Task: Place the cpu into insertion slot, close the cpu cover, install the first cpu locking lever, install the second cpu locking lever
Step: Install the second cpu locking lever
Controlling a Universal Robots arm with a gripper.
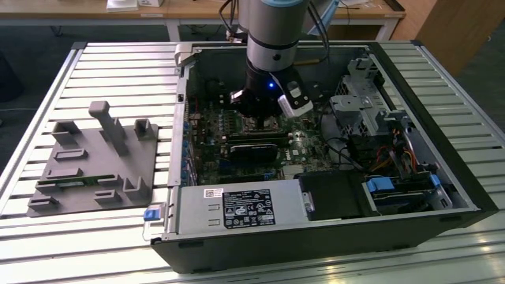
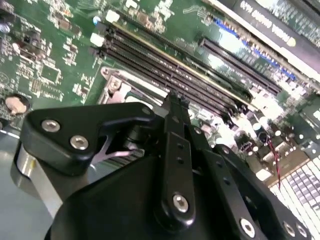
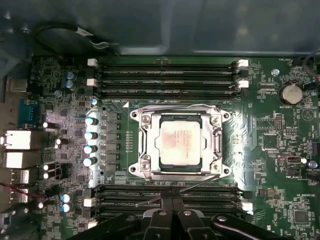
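Note:
In the first wrist view the cpu (image 3: 181,141) lies flat in the insertion slot (image 3: 131,150) on the green board, grey face up. The cpu cover (image 3: 216,141) is down around it, framing the chip in its window. One wire locking lever (image 3: 170,105) runs along the slot's far edge. A second thin lever (image 3: 200,183) slants across the near edge towards my fingertips. My gripper (image 3: 172,199) sits just beside that edge, fingers shut together with nothing between them. The second wrist view has the gripper (image 2: 175,102) close over the slot's corner (image 2: 117,85). In the exterior view the gripper (image 1: 259,121) reaches down into the open computer case.
Black memory slots (image 3: 167,75) flank the socket on two sides. A row of capacitors (image 3: 91,140) and a coin battery (image 3: 289,93) stand on the board. The case holds a power supply (image 1: 236,208) and drive cage (image 1: 371,106). A grey fixture (image 1: 94,160) lies on the slatted table.

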